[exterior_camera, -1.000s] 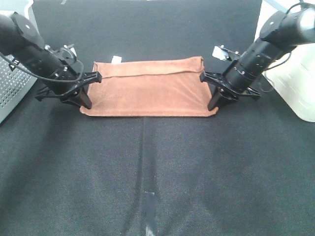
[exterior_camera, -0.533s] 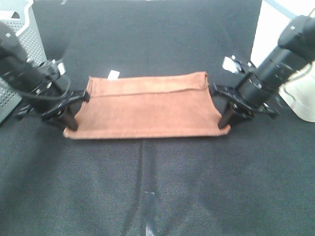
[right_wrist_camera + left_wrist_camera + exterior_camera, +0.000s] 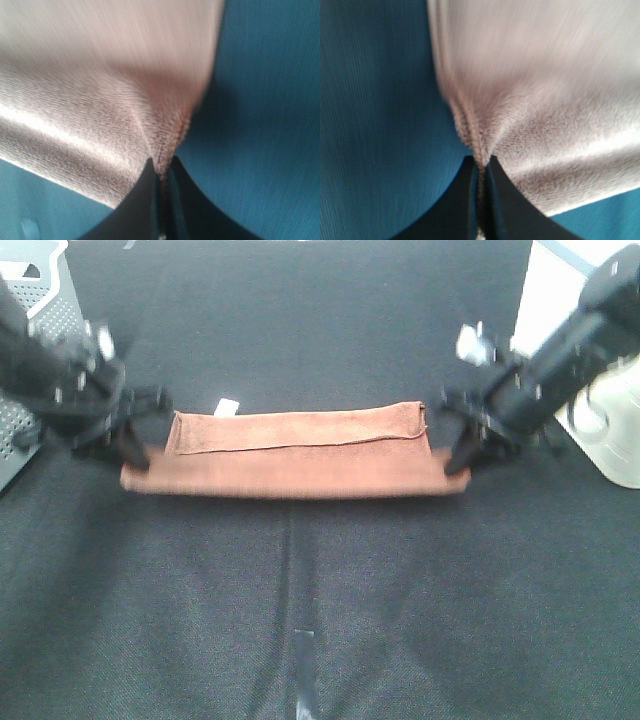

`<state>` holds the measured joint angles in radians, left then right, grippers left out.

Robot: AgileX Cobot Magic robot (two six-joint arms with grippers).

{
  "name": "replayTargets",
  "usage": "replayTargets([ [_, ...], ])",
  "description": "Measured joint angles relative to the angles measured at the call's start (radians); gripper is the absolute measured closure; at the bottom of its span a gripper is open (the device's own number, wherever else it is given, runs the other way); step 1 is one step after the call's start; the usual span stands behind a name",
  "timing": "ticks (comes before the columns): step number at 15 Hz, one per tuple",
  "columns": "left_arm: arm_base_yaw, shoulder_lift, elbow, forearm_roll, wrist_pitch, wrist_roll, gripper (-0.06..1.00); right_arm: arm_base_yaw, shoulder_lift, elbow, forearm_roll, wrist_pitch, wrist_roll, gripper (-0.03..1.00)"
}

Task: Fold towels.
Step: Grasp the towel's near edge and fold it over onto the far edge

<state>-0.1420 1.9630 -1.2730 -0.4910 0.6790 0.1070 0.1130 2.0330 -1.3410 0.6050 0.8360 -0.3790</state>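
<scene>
You had the towel (image 3: 300,452) lying across the black mat (image 3: 320,620), a little toward twelve o'clock of its middle, with its long side running from nine o'clock to three o'clock. Your left claw (image 3: 135,455) was clenched on the seven o'clock corner of the cloth and your right claw (image 3: 458,462) on the five o'clock corner. Both wrist views confirmed it: in each, the jaws met on the stitched hem (image 3: 470,135), with cloth bunched and drawn taut just above the tips. The six o'clock edge looked raised off the mat and pulled straight between the two claws, while the twelve o'clock edge rested on the mat. The white tag (image 3: 228,405) poked out at the eleven o'clock corner. Both arms were blurred in the overhead view, so they were moving.

As I judge it, you were partway through a fold. A hemmed layer already lay across the twelve o'clock half, so the cloth appeared to be doubled there. What was left, by my reading, was to carry the gripped edge toward twelve o'clock, lay it down square on the far edge, let go with both claws, and add any further fold the task wants. Off the cloth, the grey perforated bin (image 3: 35,300) stood at ten o'clock, well apart from it.
</scene>
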Motion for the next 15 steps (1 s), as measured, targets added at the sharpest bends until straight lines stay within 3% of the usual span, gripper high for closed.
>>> replayTargets([
  [5,0.04,0.068,-0.174,0.001,0.026,-0.05,0.93,0.0,0.076,-0.23,-0.008,0.04,0.019,0.97],
  [12,0.048,0.308,-0.414,-0.016,0.002,-0.055,0.93,0.0,0.368,-0.559,-0.025,0.039,0.048,0.97],
  [14,0.048,0.348,-0.425,-0.05,0.0,-0.055,0.86,0.0,0.391,-0.562,-0.033,0.018,0.053,0.96],
  [15,0.048,0.356,-0.425,-0.052,-0.004,-0.055,0.76,0.0,0.392,-0.565,-0.031,0.011,0.053,0.89],
])
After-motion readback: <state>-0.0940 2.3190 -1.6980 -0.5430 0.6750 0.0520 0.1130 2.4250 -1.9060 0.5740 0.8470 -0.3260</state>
